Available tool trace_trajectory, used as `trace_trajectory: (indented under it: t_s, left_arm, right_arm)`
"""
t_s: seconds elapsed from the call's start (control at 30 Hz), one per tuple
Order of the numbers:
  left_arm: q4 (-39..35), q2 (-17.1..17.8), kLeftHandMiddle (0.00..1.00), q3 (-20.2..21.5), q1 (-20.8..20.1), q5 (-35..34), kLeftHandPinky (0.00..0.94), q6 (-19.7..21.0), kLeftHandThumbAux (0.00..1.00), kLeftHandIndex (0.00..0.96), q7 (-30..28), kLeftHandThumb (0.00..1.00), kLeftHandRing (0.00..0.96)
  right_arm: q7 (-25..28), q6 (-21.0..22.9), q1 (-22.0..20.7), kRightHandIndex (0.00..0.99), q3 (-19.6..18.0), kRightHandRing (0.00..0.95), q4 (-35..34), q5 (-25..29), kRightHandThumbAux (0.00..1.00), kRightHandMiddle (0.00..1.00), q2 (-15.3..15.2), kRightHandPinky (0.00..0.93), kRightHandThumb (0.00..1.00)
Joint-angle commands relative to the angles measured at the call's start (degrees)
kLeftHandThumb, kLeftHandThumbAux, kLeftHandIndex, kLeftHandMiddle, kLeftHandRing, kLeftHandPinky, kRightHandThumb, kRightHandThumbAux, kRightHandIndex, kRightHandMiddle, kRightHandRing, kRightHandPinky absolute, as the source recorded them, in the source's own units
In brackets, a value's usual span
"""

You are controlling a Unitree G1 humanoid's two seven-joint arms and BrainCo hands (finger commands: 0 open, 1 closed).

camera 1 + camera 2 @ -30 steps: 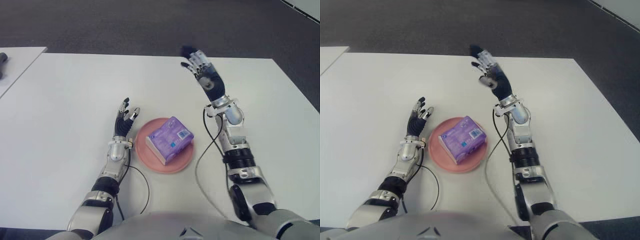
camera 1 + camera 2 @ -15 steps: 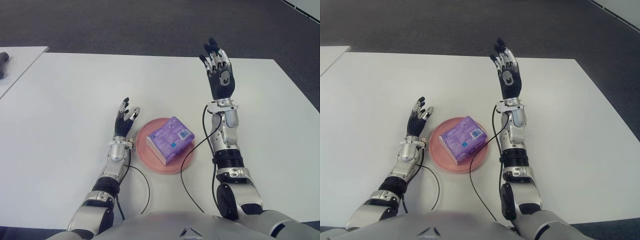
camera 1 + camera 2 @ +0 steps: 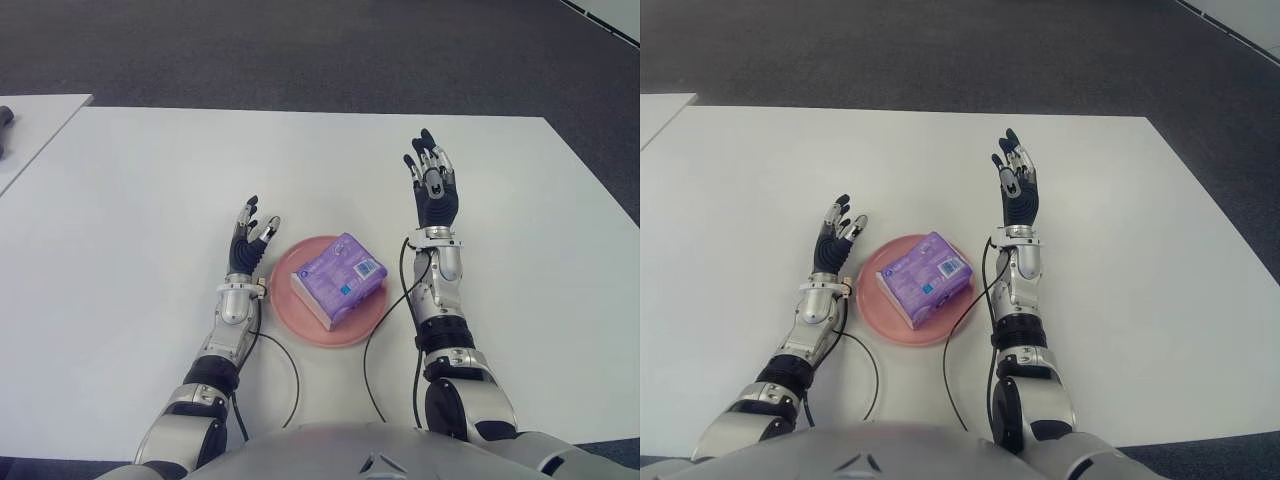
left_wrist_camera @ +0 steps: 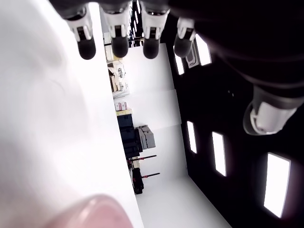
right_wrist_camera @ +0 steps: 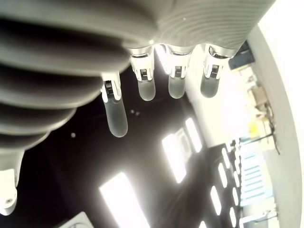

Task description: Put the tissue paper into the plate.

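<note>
1. The purple plastic-wrapped pack of tissue paper (image 3: 339, 279) lies inside the round pink plate (image 3: 291, 311), slightly askew, white end face toward me.
2. The pack has a blue-and-white label patch near its far right corner; the print is too small to read, no brand legible.
3. The plate sits on the flat white counter (image 3: 130, 200), between my two arms.
4. My left robot hand (image 3: 247, 240) shows just left of the plate, palm facing sideways toward the plate, fingers extended and relaxed, holding nothing. Can't tell if it touches the counter.
5. Left wrist view: four dark fingertips (image 4: 120, 45) straight out, thumb (image 4: 266, 116) apart, nothing between them; blurred pink plate edge in one corner.
6. My right robot hand (image 3: 432, 190) is raised to the right of the plate and beyond it, fingers pointing forward and slightly up, spread, empty.
7. Right wrist view: fingertips (image 5: 147, 88) extended against the ceiling lights, no object in grasp.
8. Black cables (image 3: 286, 375) loop on the counter from both forearms, near the plate's near edge.
9. A second white counter (image 3: 30, 125) stands at far left, apart from mine, with a dark object (image 3: 5, 118) at the frame edge, unidentifiable.
10. Dark grey carpet floor (image 3: 300, 50) lies beyond the counter.
</note>
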Motion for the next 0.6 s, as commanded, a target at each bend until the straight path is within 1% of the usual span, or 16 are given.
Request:
trace_trajectory:
  t_s: [0.03,0.6]
  left_arm:
    - [0.52,0.04,0.000,-0.24,1.24,0.70,0.000,0.78,0.445,0.000,0.98,0.000,0.000]
    - [0.30,0.22,0.000,-0.04,1.03,0.62,0.000,0.50,0.447,0.000,1.23,0.000,0.000]
  right_arm:
    - [-0.20,-0.92,0.09,0.275,-0.42,0.000,0.56,-0.42,0.526,0.000,0.38,0.000,0.097]
    - [-0.24,-0.97,0.02,0.275,-0.43,0.000,0.59,-0.47,0.527,0.000,0.40,0.000,0.097]
